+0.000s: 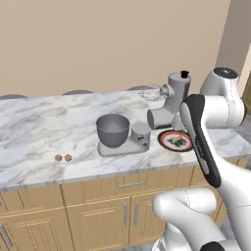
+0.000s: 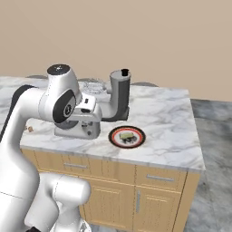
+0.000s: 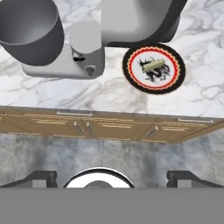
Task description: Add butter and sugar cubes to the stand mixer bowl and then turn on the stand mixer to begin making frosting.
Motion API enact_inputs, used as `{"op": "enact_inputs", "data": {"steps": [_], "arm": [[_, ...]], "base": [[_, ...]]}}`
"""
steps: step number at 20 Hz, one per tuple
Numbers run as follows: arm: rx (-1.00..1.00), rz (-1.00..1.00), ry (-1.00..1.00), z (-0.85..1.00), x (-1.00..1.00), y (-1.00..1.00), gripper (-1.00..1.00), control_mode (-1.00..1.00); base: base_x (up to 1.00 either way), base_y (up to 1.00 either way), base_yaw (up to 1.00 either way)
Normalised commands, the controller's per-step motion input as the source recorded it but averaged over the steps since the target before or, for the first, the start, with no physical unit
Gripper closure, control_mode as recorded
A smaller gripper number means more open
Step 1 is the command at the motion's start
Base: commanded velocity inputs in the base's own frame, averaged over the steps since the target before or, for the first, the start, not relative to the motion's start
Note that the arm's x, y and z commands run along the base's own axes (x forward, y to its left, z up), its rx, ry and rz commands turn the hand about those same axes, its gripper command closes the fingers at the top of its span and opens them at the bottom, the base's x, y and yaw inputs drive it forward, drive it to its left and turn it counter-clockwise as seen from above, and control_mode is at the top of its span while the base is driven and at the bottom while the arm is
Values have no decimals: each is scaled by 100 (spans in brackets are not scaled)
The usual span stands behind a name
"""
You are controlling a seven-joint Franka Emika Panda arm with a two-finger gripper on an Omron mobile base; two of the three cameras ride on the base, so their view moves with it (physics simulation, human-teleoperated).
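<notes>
The butter (image 3: 153, 64) is a small pale yellow block lying on a red-rimmed plate (image 3: 177, 70) on the marble counter, right of the stand mixer (image 3: 52, 70). The grey stand mixer bowl (image 3: 26, 30) sits on the mixer's base, left of the column with its small dark switch (image 3: 78, 58). The mixer's head (image 1: 169, 105) is tilted back, whisk raised. Two tan sugar cubes (image 1: 63, 158) lie near the counter's front edge, left of the mixer. My gripper (image 3: 113, 178) hangs high above the floor in front of the counter, open, with nothing between its widely spread fingertips.
Wooden cabinet doors and drawers (image 1: 117, 206) run below the counter. A beige wall stands behind it. The counter's right end (image 2: 195, 149) drops off to a grey floor. My own arm (image 1: 201, 142) crosses in front of the plate in the left base view.
</notes>
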Motion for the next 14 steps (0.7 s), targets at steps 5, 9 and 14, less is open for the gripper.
{"op": "enact_inputs", "data": {"steps": [5, 9, 14], "arm": [[0, 0, 0, 0, 0, 0, -100, 100], [0, 0, 0, 0, 0, 0, -100, 100], [0, 0, 0, 0, 1, -4, -100, -100]], "base": [[29, -1, 0], [18, -13, 0], [2, -3, 0]]}}
